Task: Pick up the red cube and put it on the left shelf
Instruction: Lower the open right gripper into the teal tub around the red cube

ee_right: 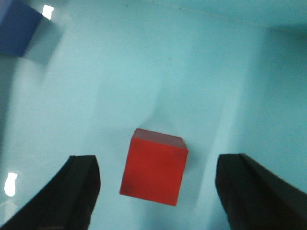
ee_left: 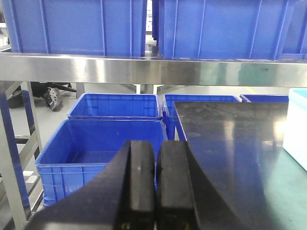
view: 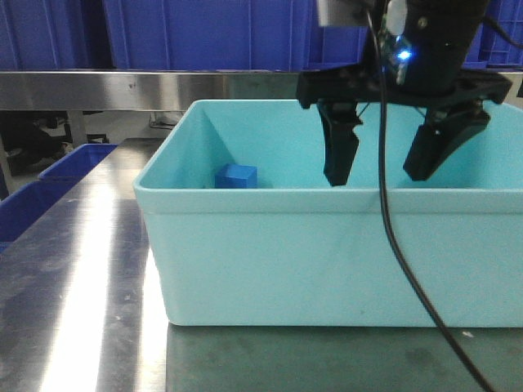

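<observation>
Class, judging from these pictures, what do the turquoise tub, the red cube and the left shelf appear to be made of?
The turquoise tub looks like moulded plastic: uniform colour, soft sheen, thick one-piece rim. The red cube is plain and matt, with crisp edges; plastic or painted wood, unclear. The left shelf seems stainless steel: silvery, streaked with blurred reflections.

Glossy, smooth plastic tub (view: 245, 261), matt red cube (ee_right: 153, 167) — and the left shelf (ee_left: 120, 69) is shiny, reflective steel.
</observation>
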